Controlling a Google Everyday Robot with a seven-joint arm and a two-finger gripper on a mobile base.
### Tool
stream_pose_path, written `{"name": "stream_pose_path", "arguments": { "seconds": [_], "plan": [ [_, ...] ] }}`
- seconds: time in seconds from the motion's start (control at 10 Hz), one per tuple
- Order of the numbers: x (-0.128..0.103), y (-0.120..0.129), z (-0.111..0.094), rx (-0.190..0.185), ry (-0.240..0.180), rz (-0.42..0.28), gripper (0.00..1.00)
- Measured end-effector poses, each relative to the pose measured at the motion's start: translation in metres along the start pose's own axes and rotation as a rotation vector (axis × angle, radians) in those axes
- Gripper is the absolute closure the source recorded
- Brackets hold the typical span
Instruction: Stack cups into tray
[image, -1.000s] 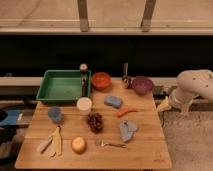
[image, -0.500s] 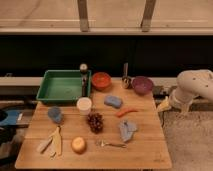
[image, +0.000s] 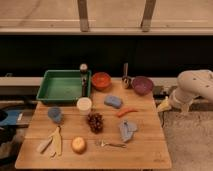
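Nothing is yet grasped: the cream cup (image: 84, 105) and the blue-grey cup (image: 54, 114) are set on the table (image: 145, 145) near the green tray (image: 62, 88), while the gripper (image: 164, 105) is held parted and empty beyond the table edge, so a reach across is required.

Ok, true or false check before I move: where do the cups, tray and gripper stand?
The green rectangular plastic tray holds no cup. True.
The cream-white round cup sits inside the blue-grey round cup. False: they stand apart on the wooden table.
The gripper hangs open beyond the table's right edge as viewed, holding nothing. True.
The orange-red bowl stands inside the tray. False: it stands on the table beside it.
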Motion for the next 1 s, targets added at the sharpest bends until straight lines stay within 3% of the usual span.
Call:
{"name": "stream_pose_path", "arguments": {
  "seconds": [0.2, 0.4, 0.8, 1.0],
  "plan": [
    [0.006, 0.005, -0.017, -0.016, -0.043, -0.064, 0.2],
    [-0.004, 0.014, -0.028, -0.041, -0.049, -0.087, 0.2],
    [-0.048, 0.045, -0.029, -0.096, -0.058, -0.147, 0.2],
    [-0.067, 0.073, -0.037, -0.104, -0.118, -0.204, 0.2]
  ]
}}
